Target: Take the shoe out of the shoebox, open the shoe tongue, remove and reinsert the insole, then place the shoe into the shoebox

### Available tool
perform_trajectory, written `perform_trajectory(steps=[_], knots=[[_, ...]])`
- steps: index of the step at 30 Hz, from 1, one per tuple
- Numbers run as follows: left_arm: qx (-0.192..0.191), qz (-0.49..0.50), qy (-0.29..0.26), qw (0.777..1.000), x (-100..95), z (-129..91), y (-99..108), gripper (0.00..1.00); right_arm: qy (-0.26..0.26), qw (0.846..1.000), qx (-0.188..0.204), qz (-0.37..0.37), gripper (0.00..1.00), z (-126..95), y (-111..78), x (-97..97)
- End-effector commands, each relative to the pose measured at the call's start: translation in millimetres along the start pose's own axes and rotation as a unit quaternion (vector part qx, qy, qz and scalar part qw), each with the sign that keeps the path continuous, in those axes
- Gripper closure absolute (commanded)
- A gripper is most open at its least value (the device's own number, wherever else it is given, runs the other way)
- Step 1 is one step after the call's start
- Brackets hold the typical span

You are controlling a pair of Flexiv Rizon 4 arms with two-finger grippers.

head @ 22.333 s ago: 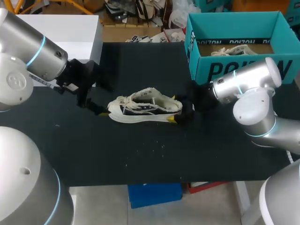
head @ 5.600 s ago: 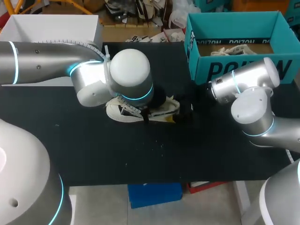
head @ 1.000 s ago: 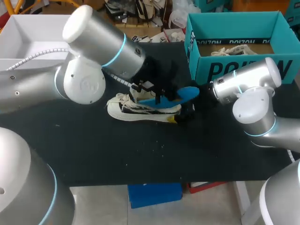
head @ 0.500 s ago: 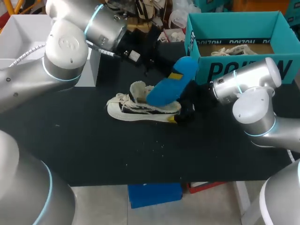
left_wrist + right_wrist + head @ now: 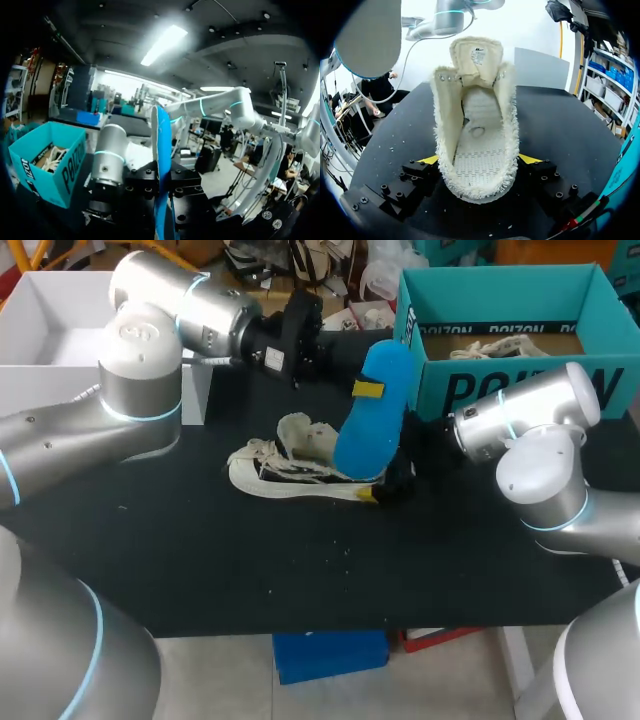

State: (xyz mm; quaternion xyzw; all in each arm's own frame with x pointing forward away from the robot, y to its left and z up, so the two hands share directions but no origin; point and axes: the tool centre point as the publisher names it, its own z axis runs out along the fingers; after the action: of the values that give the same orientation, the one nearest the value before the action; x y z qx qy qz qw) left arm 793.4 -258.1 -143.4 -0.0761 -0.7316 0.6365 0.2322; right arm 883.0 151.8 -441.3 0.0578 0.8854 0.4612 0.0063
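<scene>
Blue insole clamped in left fingers, long axis near upright; right fingers pinch shoe heel, toe pointing left

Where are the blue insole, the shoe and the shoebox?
insole (image 5: pixel 368 430): head view, middle of its blue face.
shoe (image 5: pixel 280 488): head view, white sole near the toe.
shoebox (image 5: pixel 438 380): head view, teal front wall.
</scene>
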Motion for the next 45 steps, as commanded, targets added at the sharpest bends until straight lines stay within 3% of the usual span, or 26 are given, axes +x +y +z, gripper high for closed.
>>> perform_trajectory(steps=[1, 11, 20, 22, 23, 32, 34, 41, 42, 43, 44, 45], knots=[[0.027, 0.000, -0.077, 0.997, 28.3, 1.6, -12.9, 1.00, 0.000, 1.000, 0.001, 0.001, 1.00, 2.7, -2.5, -0.4], [0.068, 0.005, -0.135, 0.988, 63.9, -11.5, -46.0, 1.00, 0.000, 1.000, 0.001, 0.001, 1.00, 2.7, -2.5, -0.4], [0.124, -0.002, -0.138, 0.983, 85.2, -18.0, -75.3, 1.00, 0.000, 1.000, 0.001, 0.001, 1.00, 2.7, -2.5, -0.4], [0.112, 0.002, -0.146, 0.983, 88.1, -17.8, -81.3, 1.00, 0.000, 1.000, 0.001, 0.001, 1.00, 2.7, -2.5, -0.4], [0.131, -0.008, -0.144, 0.981, 90.5, -17.4, -85.5, 1.00, 0.000, 1.000, 0.001, 0.001, 1.00, 2.7, -2.5, -0.4], [0.134, 0.006, -0.132, 0.982, 108.6, -10.4, -111.0, 1.00, 0.000, 1.000, 0.001, 0.001, 1.00, 2.7, -2.5, -0.4], [0.145, 0.001, -0.121, 0.982, 112.0, -7.9, -113.4, 1.00, 0.000, 1.000, 0.001, 0.001, 1.00, 2.7, -2.5, -0.4], [0.130, 0.003, -0.121, 0.984, 117.4, -2.4, -111.5, 1.00, 0.000, 1.000, 0.001, 0.001, 1.00, 2.7, -2.5, -0.4], [0.130, 0.003, -0.121, 0.984, 117.4, -2.4, -111.5, 1.00, 0.000, 1.000, 0.001, 0.001, 0.91, 2.7, -2.5, -0.4], [0.130, 0.003, -0.121, 0.984, 117.4, -2.4, -111.5, 1.00, 0.000, 1.000, 0.001, 0.001, 0.63, 2.7, -2.5, -0.4], [0.130, 0.003, -0.121, 0.984, 117.4, -2.4, -111.5, 1.00, -0.001, 1.000, 0.002, 0.001, 0.05, -0.3, -2.5, 0.8], [0.130, 0.003, -0.121, 0.984, 117.4, -2.4, -111.5, 1.00, -0.004, 1.000, 0.003, 0.001, 0.00, -3.3, -2.4, 1.5]])
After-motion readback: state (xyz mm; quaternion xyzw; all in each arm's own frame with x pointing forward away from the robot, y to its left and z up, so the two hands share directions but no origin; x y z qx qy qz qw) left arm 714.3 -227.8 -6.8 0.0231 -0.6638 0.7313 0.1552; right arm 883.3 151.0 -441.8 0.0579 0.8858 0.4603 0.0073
